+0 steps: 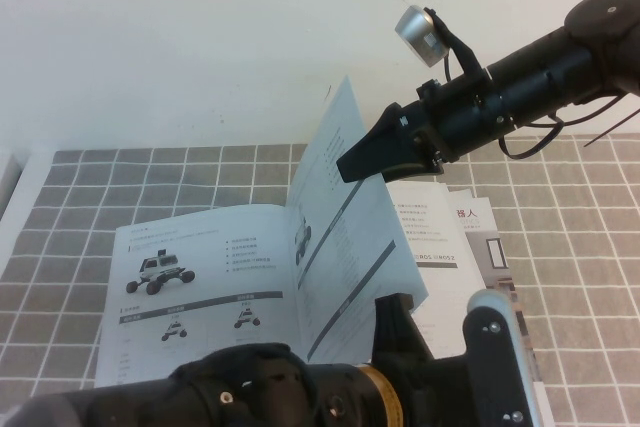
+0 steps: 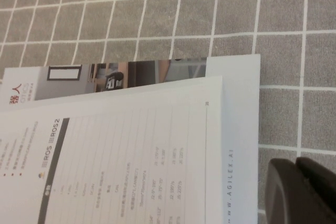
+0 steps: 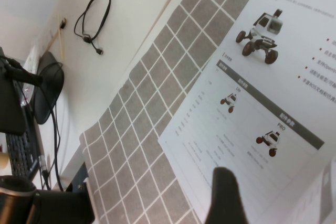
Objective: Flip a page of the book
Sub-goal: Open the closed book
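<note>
The right pincer (image 1: 352, 165) is clamped on the page's (image 1: 345, 237) outer edge, holding it upright over the book's (image 1: 200, 277) spine so it can fall leftward. The left pincer (image 1: 395, 322) waits at the surface's (image 1: 90, 187) near edge; it is shut and empty.

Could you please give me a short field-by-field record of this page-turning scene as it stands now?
Book: large thin white softcover catalogue, lying open on the grey checked mat.
Page: thin glossy white sheet, lifted and standing near upright above the spine.
Right gripper: at the sheet's raised edge, apparently pinching it.
Left gripper: low near the catalogue's right-hand corner, not touching paper.
Left-hand page: shows a white rover car.
</note>
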